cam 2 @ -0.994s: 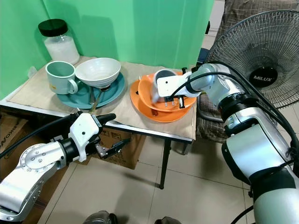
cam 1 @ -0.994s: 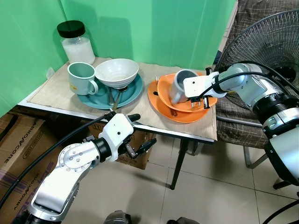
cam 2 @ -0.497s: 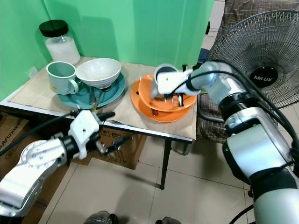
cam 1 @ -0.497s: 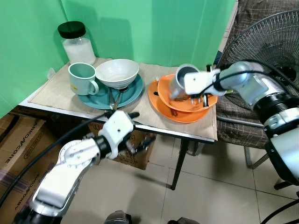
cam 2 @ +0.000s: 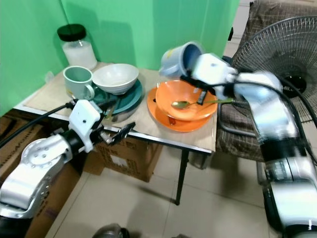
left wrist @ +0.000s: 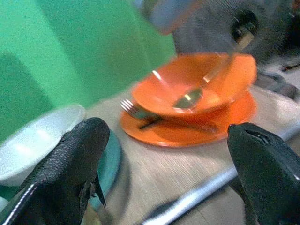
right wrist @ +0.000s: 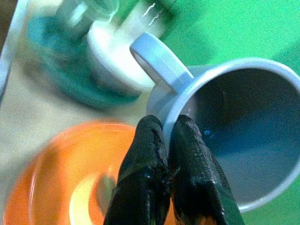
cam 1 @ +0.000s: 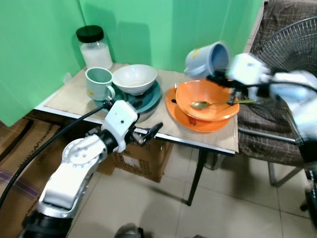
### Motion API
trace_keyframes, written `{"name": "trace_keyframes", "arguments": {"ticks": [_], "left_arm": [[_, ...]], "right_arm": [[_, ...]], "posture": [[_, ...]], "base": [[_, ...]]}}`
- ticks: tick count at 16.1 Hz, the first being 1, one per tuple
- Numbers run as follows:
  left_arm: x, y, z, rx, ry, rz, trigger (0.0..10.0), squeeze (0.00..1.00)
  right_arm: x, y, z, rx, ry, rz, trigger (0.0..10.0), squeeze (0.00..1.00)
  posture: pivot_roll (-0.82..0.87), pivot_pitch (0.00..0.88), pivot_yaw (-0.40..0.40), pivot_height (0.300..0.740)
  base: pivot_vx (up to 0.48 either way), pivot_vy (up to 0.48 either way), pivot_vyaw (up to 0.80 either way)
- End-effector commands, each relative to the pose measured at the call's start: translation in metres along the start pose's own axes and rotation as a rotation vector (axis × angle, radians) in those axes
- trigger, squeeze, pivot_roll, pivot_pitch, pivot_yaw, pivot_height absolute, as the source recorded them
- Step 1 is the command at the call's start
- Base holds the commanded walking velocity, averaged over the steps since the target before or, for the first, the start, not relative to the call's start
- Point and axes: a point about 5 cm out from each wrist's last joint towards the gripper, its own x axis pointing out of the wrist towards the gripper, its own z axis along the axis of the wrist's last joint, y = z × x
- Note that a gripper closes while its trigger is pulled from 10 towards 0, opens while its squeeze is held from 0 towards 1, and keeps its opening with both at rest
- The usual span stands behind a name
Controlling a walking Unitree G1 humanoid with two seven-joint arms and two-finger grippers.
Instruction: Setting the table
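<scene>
Right now the right gripper has its jaws pinched tight on the rim of a grey-blue mug, one finger inside, one outside, w/ the handle just beside the grip. Mug is held up in the air, tipped on its side, mouth facing the robot's right, above the far edge of the orange bowl. That bowl sits in an orange plate on the worktop, right half. A gold spoon lies in the bowl, handle sticking out over the rim toward the fan. A fork lies on the orange plate, partly tucked under the bowl.

Left half of worktop: white bowl on a teal plate, pale green mug touching the plate's left side, glass jar w/ black lid at the back corner by the green backdrop.

Left gripper is held up at the worktop's near edge, jaws spread wide, nothing between them. Cardboard boxes sit under the worktop.
</scene>
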Motion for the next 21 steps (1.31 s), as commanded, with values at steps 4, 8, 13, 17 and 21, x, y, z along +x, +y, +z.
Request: {"name": "trace_keyframes", "arguments": {"ticks": [4,8,13,17,21], "left_arm": [[0.006,0.002,0.013,0.009,-0.085,0.098,10.0,0.00],[0.011,0.006,0.016,0.003,-0.077,0.273,10.0,0.00],[0.009,0.014,0.017,0.027,-0.116,0.420,10.0,0.00],[0.005,0.017,0.017,-0.011,-0.127,0.504,10.0,0.00],[0.001,0.017,0.014,-0.061,-0.116,0.503,10.0,0.00]], "right_arm": [[-0.029,0.029,0.022,0.245,-0.219,-0.289,0.0,0.00],[-0.023,0.082,0.022,0.416,-0.140,-0.511,10.0,0.00],[-0.027,0.091,0.023,0.421,-0.104,-0.784,10.0,0.00],[-0.025,0.093,0.021,0.556,-0.127,-0.797,10.0,0.00],[-0.023,0.096,0.016,0.629,-0.103,-0.819,10.0,0.00]], "posture": [[0.00,0.000,0.081,0.740],[-0.01,0.000,0.059,0.740],[-0.01,0.000,0.037,0.740],[0.00,0.000,0.017,0.740],[0.01,0.000,-0.003,0.740]], "base": [[0.000,0.000,0.00],[0.000,0.000,0.00],[0.000,0.000,-0.28],[0.000,0.000,-0.80],[0.000,0.000,-0.80]]}}
